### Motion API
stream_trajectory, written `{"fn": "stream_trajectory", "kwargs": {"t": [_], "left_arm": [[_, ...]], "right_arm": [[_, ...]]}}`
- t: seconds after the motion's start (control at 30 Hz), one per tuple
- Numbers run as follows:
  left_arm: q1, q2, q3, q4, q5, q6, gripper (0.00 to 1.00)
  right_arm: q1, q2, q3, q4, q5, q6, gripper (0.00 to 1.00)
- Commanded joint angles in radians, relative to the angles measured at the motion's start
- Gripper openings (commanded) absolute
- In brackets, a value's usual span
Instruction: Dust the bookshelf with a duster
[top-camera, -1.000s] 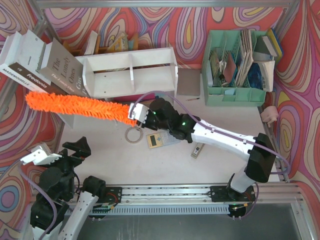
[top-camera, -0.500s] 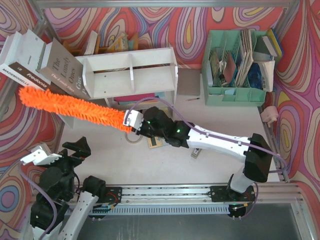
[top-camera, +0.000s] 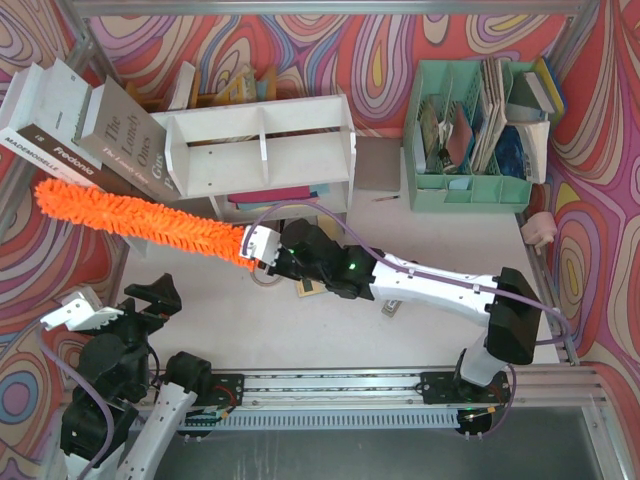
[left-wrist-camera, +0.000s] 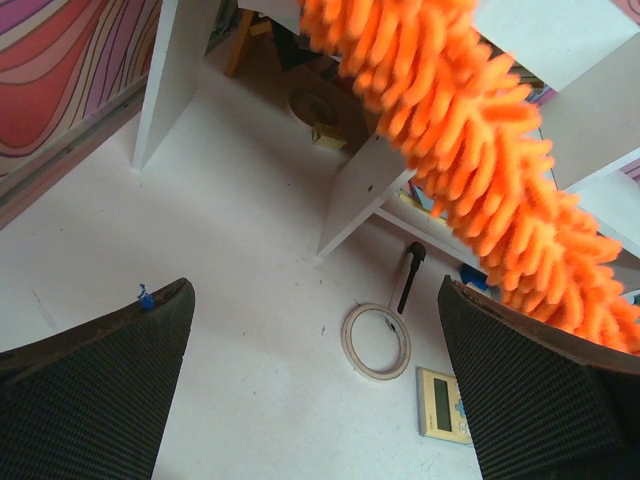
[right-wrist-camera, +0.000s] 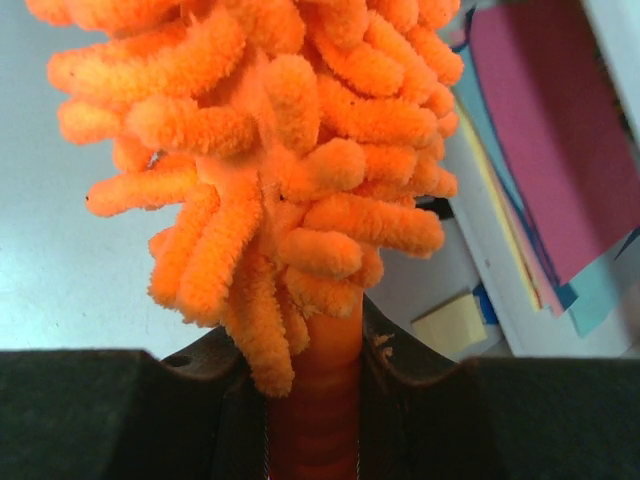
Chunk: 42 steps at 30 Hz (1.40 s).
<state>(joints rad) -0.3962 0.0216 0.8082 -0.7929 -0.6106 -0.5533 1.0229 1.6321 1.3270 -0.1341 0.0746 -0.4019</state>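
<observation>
I see the long bright orange fluffy chenille duster (top-camera: 140, 222) slanting across the left side of the scene. Its head is a thick rope of soft, stubby, worm-like tufts. In the right wrist view these tufts (right-wrist-camera: 290, 150) bunch around a thin, smooth orange plastic handle. The head passes the lower left corner of the white two-tier wooden bookshelf (top-camera: 262, 145), a flat-painted unit of straight boards with upright dividers, wider than tall. The duster's tip reaches out under the large grey and white hardback books (top-camera: 125, 140) leaning at the shelf's left end. I cannot tell whether the tufts touch the boards. The right fingers (right-wrist-camera: 240, 400), matte black with notched inner edges, are clenched on the handle just below the lowest tufts. The left fingers (left-wrist-camera: 100, 390), dark with a fine woven texture, stand spread wide over the white table (top-camera: 330, 330), holding and touching nothing. Between them on the table I see a thin pale ring of tape (left-wrist-camera: 376, 342) and a small flat cream device with a grey screen (left-wrist-camera: 443, 403). Beside the duster in the right wrist view lie pink and blue flat sheets (right-wrist-camera: 540, 150).
</observation>
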Motion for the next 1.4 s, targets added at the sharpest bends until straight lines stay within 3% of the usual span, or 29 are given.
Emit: {"fn": "stream_trajectory", "kwargs": {"t": [0.0, 0.47, 0.93, 1.37], "left_arm": [[0.004, 0.006, 0.006, -0.009, -0.017, -0.007, 0.98], [0.003, 0.025, 0.005, -0.003, -0.009, -0.004, 0.99], [0.004, 0.032, 0.006, -0.003, -0.008, -0.002, 0.99], [0.004, 0.035, 0.005, -0.002, -0.006, -0.002, 0.98]], "right_arm": [[0.023, -0.023, 0.084, 0.099, 0.028, -0.009, 0.00], [0.034, -0.004, -0.058, 0.106, 0.083, 0.031, 0.00], [0.055, -0.049, 0.077, 0.113, 0.058, -0.027, 0.00], [0.057, -0.040, -0.079, 0.116, 0.106, 0.016, 0.00]]}}
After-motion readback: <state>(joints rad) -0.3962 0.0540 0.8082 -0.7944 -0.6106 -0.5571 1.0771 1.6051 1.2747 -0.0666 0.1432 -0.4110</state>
